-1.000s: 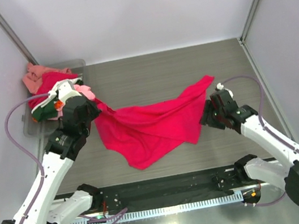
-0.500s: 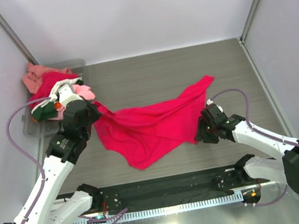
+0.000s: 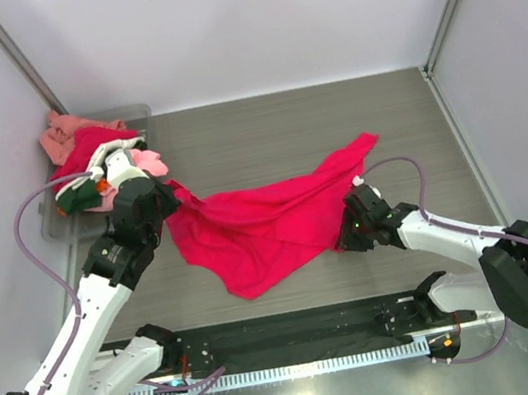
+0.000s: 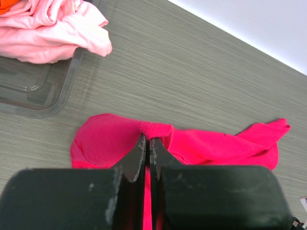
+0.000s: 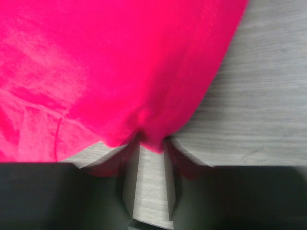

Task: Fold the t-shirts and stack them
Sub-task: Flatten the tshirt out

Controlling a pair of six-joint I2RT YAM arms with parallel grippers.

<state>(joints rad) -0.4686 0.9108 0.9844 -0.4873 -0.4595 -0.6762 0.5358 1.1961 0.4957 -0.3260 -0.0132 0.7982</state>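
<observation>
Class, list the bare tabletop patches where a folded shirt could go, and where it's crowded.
Bare: the far tabletop between the bin and the crimson t-shirt, and right of the right arm. Crowded: around the left arm by the bin.

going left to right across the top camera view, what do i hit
bin of piled tees → left tool → red tee → right tool
</observation>
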